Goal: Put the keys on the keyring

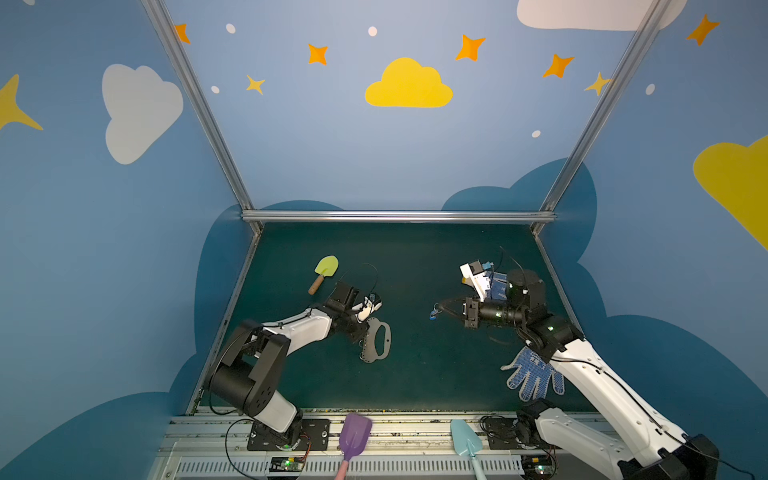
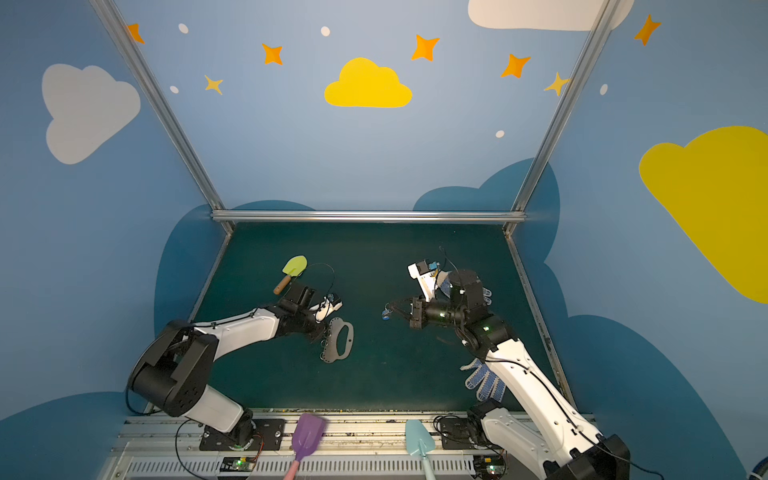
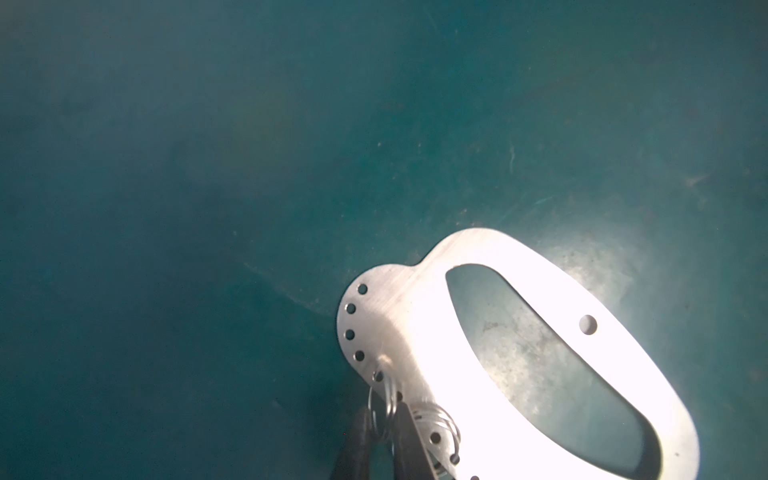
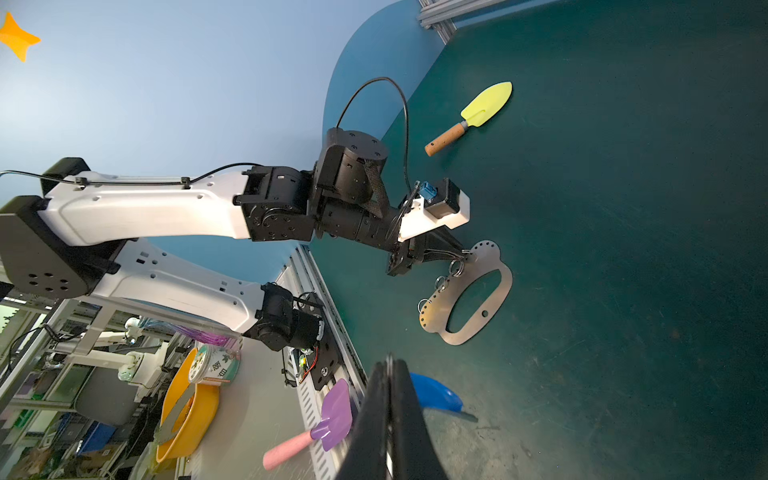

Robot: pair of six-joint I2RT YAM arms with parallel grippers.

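In both top views the keyring (image 1: 376, 357) (image 2: 330, 358) lies flat on the green surface (image 1: 415, 266), and the left claw (image 1: 361, 334) is at its holed edge. The right claw (image 1: 441, 310), well apart from the plate, holds the keys (image 1: 434, 313).

In the left wrist view that claw is narrow, its fingers (image 3: 409, 440) pinching a split ring (image 3: 384, 405) on the plate's edge.

In the right wrist view the right claw (image 4: 390, 399) is clamped tight on the keys, their blue tag (image 4: 436, 392) showing beside it.

We judge the step to be gripping the keyring with the left claw to lift it. Next, the left arm must lift the keyring off the surface, before the keys are threaded on with fine alignment
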